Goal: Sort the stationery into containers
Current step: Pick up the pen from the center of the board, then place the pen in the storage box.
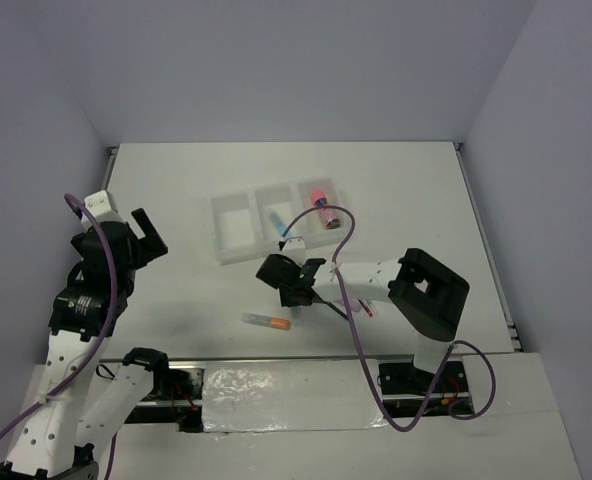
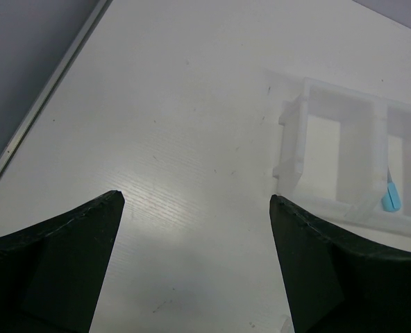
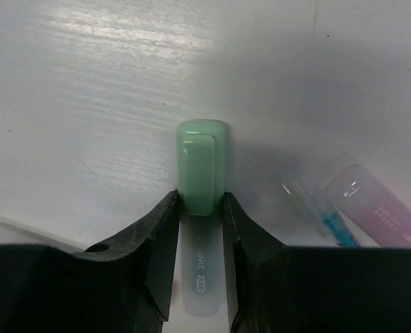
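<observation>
My right gripper (image 1: 276, 272) is low over the table, just in front of the white three-compartment tray (image 1: 238, 243). In the right wrist view its fingers (image 3: 200, 198) are shut on a short green marker (image 3: 201, 163), whose green cap sticks out past the tips. A clear pen with a blue tip (image 3: 325, 214) and a pale purple marker (image 3: 375, 211) lie just right of it. The tray's right compartment holds a pink-orange cylinder (image 1: 321, 190) and a dark marker (image 1: 324, 215). Its middle compartment holds a light-blue marker (image 1: 277, 221). My left gripper (image 1: 148, 236) is open and empty, left of the tray (image 2: 294, 149).
An orange marker (image 1: 267, 321) lies on the table near the front, left of the right arm. A thin reddish pen (image 1: 368, 310) shows under the right forearm. Purple cables loop over both arms. The table's left edge (image 2: 49, 90) runs past the left gripper.
</observation>
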`<state>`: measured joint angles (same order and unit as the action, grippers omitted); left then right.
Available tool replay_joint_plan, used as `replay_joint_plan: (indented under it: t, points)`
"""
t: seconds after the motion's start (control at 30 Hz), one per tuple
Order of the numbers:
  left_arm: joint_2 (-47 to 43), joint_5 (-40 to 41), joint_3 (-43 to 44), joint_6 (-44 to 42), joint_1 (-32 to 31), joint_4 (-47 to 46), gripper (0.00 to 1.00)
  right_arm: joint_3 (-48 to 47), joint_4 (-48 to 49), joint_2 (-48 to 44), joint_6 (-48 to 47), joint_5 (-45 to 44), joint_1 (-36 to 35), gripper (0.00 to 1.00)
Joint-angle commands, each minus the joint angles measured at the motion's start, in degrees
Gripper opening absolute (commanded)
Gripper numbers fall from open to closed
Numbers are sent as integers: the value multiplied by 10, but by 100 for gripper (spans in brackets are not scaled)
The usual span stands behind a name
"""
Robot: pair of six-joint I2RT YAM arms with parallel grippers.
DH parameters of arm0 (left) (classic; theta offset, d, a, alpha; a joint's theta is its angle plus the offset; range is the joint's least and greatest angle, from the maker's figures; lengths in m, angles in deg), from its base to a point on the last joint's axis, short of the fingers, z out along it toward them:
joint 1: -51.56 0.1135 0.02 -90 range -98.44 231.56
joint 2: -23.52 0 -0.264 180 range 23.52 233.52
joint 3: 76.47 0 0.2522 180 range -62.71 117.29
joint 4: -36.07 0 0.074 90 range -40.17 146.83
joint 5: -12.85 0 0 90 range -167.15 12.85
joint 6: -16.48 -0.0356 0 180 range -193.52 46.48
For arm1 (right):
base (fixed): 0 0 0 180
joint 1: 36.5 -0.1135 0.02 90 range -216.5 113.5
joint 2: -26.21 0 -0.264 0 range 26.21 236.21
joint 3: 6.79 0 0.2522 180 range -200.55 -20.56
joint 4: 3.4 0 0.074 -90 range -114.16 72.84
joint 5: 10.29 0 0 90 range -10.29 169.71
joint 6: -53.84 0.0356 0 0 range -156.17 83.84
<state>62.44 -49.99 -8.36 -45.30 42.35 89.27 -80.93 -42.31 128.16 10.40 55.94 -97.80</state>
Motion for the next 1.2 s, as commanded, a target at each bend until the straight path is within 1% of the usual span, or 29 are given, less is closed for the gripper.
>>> replay_joint_plan:
  t: [0.0,0.13,0.17,0.3,0.43,0.5,0.57,0.6,0.63,0.67,0.7,0.73,0.77,0.8,0.83,0.9,0.93,0.97,1.03,1.07,1.1,1.13,1.17]
  points:
    - [0,2,1,-14,-3,-16,99,-25,49,-16,-43,12,-5,8]
    - [0,1,1,-15,-3,-17,99,-84,49,-47,-150,-30,0,10]
    - [0,0,1,-15,-3,-17,99,-92,54,-51,-195,-32,7,10]
    - [0,0,1,-15,-3,-16,99,-150,56,-36,-255,-10,67,11]
    - [-1,-2,0,-15,-4,-17,99,-237,55,17,-304,29,128,14]
    - [1,-3,0,-15,-4,-17,99,-270,50,38,-320,34,144,15]
    - [3,-3,1,-15,-4,-16,99,-326,42,63,-337,38,159,18]
    - [5,-3,1,-16,-4,-16,99,-350,27,92,-343,46,174,18]
    - [5,-4,1,-15,-4,-16,99,-392,23,105,-356,56,179,19]
    - [5,-4,1,-15,-4,-17,99,-411,19,119,-360,62,184,20]
    - [5,-5,1,-15,-4,-17,99,-445,6,141,-364,65,191,30]
    - [3,-4,1,-15,-4,-16,99,-460,-1,149,-372,66,193,37]
    - [3,-3,1,-15,-4,-17,99,-468,-8,156,-377,69,193,46]
    - [2,-2,1,-15,-4,-16,99,-474,-9,157,-382,70,192,53]
    - [0,-2,0,-15,-4,-16,99,-470,-9,153,-382,76,193,58]
    - [0,-3,0,-15,-4,-17,99,-440,4,136,-382,92,193,61]
    - [2,-4,1,-16,-4,-18,99,-423,11,113,-382,96,192,72]
    - [3,-6,1,-16,-4,-18,99,-406,24,98,-385,104,191,72]
    - [6,-8,1,-17,-4,-18,99,-349,33,54,-400,168,186,72]
    - [5,-9,1,-17,-4,-18,99,-325,57,35,-441,215,180,72]
    - [5,-9,1,-17,-4,-18,99,-267,66,19,-468,330,172,72]
    - [5,-9,1,-17,-4,-18,99,-238,70,-10,-501,367,140,71]
    - [4,-8,1,-17,-4,-18,99,-191,76,-20,-543,372,118,71]
